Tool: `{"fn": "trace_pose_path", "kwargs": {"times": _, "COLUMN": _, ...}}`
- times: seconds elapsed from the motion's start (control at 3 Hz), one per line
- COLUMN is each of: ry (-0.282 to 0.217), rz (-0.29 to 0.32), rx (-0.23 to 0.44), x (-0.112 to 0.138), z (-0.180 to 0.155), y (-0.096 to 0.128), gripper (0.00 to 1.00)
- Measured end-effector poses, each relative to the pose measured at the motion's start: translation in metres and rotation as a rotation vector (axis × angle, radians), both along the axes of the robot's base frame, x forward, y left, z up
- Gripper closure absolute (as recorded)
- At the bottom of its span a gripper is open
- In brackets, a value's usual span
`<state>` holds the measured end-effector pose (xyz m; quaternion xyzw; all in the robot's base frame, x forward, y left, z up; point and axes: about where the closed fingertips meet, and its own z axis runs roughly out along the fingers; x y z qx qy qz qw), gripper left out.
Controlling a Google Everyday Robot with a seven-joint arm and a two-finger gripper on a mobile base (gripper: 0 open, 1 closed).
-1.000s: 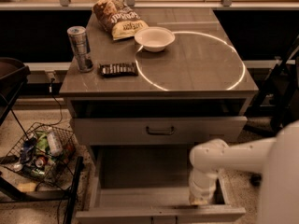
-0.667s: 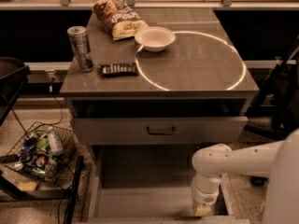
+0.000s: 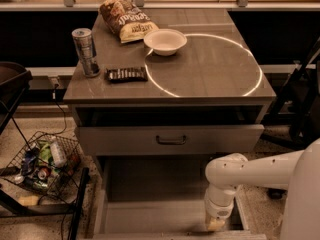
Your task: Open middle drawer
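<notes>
1. Just under the tabletop point(image 3: 215, 69), past a dark gap: the middle drawer point(image 3: 120, 140), grey and flat-fronted, with a small dark bar handle point(image 3: 171, 140) at the centre of its low, wide front.
2. Front upright and level, standing a little forward of the tabletop's edge. How far out, hard to judge.
3. Lower down: another drawer point(image 3: 150, 219) pulled far out, its inside floor in plain view, its front edge at the very bottom of the view.
4. Reaching down into that lower drawer from the right: a white arm point(image 3: 250, 171), bent at a rounded elbow.
5. At the arm's end: the pincer point(image 3: 216, 225), near the lower drawer's right front corner, well below the middle drawer's handle and apart from it.
6. Open or closed for the pincer: cannot tell.
7. On the tabletop's left side: a tall can point(image 3: 86, 51) standing upright, and a dark flat packet point(image 3: 126, 74) just beside it.
8. Further back: a crumpled snack bag point(image 3: 125, 19), with a pale bowl point(image 3: 165, 41) just beside it.
9. Across the tabletop's right part: a thin bright ring of light point(image 3: 261, 76), its left edge close by the bowl and the packet.
10. On the floor to the left: a wire basket point(image 3: 70, 149), tilted, holding cans and bottles.
</notes>
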<state>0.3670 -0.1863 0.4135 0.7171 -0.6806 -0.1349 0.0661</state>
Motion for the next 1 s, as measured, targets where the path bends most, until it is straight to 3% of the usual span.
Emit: {"fn": "trace_pose_path", "kwargs": {"times": 1.0, "ry": 0.010, "rz": 0.001, "rx": 0.000, "x": -0.0044, "z": -0.0028, "y": -0.0006, "gripper": 0.00}}
